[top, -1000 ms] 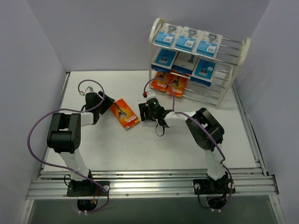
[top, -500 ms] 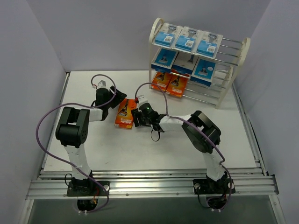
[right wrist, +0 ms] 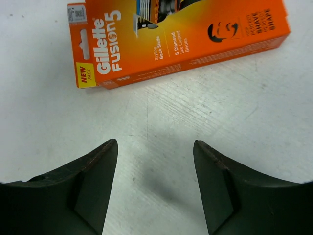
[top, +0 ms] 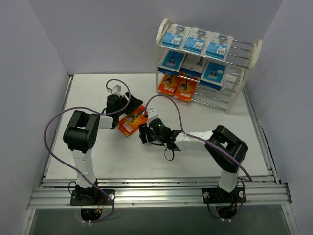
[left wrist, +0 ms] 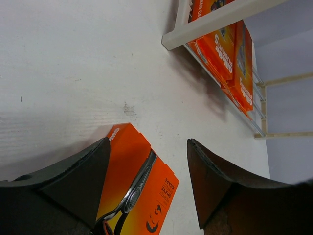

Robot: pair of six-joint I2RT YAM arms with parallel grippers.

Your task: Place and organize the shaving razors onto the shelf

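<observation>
One orange razor box (top: 130, 122) lies flat on the white table between my two grippers. My left gripper (top: 132, 105) is open at the box's far end. In the left wrist view (left wrist: 147, 142) the box (left wrist: 142, 186) lies between and under the open fingers. My right gripper (top: 143, 133) is open and empty just right of and nearer than the box. In the right wrist view (right wrist: 155, 143) the box (right wrist: 176, 34) lies ahead of the fingertips, apart from them. The cream shelf (top: 256, 54) stands at the back right.
The shelf holds three blue packs (top: 194, 42) on the top tier, three (top: 195, 66) on the middle tier and two orange boxes (top: 177, 87) on the bottom tier. Those boxes (left wrist: 230, 46) also show in the left wrist view. Grey walls enclose the table.
My left gripper has swung right to the box's far end. My right gripper has moved left and nearer. The orange box has turned on the table.
</observation>
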